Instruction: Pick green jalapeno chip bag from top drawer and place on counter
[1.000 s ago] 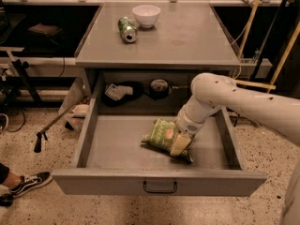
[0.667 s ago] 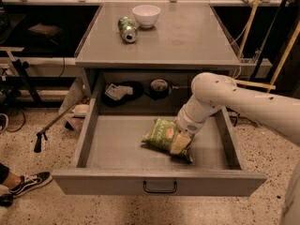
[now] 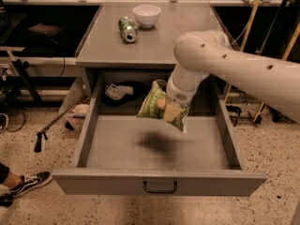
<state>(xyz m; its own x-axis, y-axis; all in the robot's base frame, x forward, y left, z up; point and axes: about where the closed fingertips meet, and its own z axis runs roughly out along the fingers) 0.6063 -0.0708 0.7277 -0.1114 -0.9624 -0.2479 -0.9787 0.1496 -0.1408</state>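
The green jalapeno chip bag (image 3: 157,105) hangs in the air above the open top drawer (image 3: 159,146), tilted, with its shadow on the drawer floor. My gripper (image 3: 171,109) is shut on the bag's right side, at the end of the white arm that reaches in from the right. The bag is well clear of the drawer floor and sits just below the level of the counter (image 3: 154,36). The drawer's front panel carries a small black handle (image 3: 160,187).
A green soda can (image 3: 127,29) lies on its side on the counter beside a white bowl (image 3: 146,15). Dark items (image 3: 119,92) sit at the drawer's back left. A sneakered foot (image 3: 26,183) and a stick (image 3: 54,125) are on the floor at left.
The chip bag has been lifted off the drawer floor and now hangs in my gripper. The arm has risen and moved toward the counter's front edge.
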